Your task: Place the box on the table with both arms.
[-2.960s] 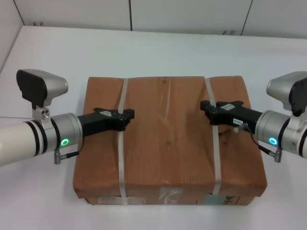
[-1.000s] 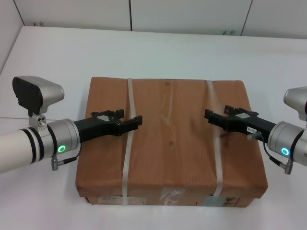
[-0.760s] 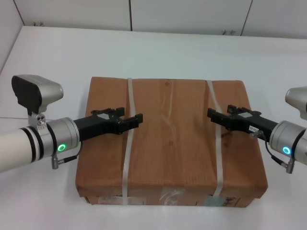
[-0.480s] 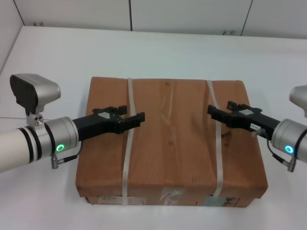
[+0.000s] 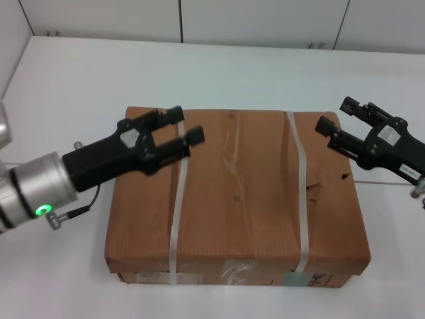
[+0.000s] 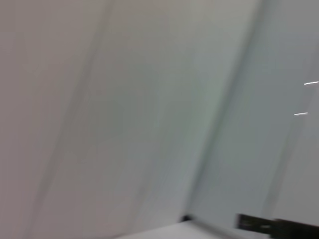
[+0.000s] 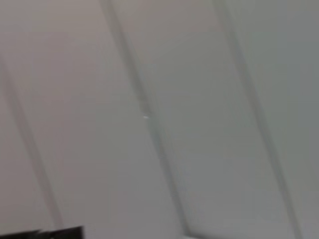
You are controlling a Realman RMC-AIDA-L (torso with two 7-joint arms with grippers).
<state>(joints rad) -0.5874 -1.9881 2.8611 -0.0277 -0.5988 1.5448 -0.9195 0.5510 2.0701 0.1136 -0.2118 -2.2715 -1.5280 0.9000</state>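
The brown paper-wrapped box [image 5: 236, 199] lies flat on the white table [image 5: 219, 73], bound by two white straps, with tape and labels on its near side. My left gripper [image 5: 184, 126] is open and empty, raised above the box's far left part, over the left strap. My right gripper [image 5: 335, 116] is open and empty, raised above the box's far right corner. Neither gripper touches the box. The wrist views show pale wall panels and dark gripper parts at their lower edges.
A panelled wall [image 5: 265, 20] runs along the table's far edge. White tabletop shows on all sides of the box. A dark strip [image 6: 274, 225] shows at the edge of the left wrist view.
Both grippers have opened, let go of the straps, and lifted up and away from the box top, tilting upward. The box has stayed where it is.
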